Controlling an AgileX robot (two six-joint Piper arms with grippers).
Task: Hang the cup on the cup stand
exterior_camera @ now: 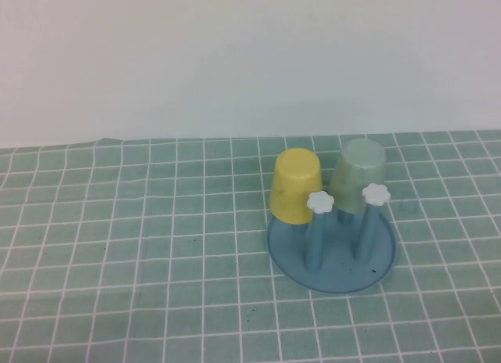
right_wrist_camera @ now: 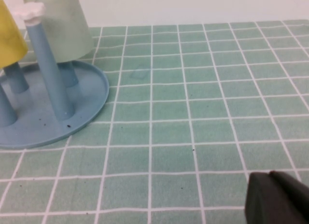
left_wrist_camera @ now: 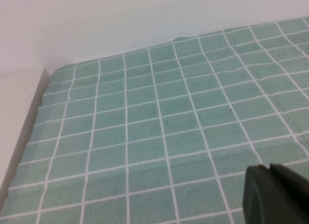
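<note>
Left pincer [left_wrist_camera: 275,195], right pincer [right_wrist_camera: 277,200] closed, empty, well above table; cup [exterior_camera: 358,175] inverted upright on cup stand [exterior_camera: 332,257].

Cup stand [exterior_camera: 332,257] right of centre on the checked cloth [exterior_camera: 141,246]; mint cup [exterior_camera: 358,174] inverted on rear-right peg; yellow cup [exterior_camera: 296,185] inverted beside it, left.

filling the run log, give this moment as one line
cup: upside down on cup stand peg | yellow cup: same, beside it | left gripper: shut, away over mat | right gripper: shut, near stand
</note>
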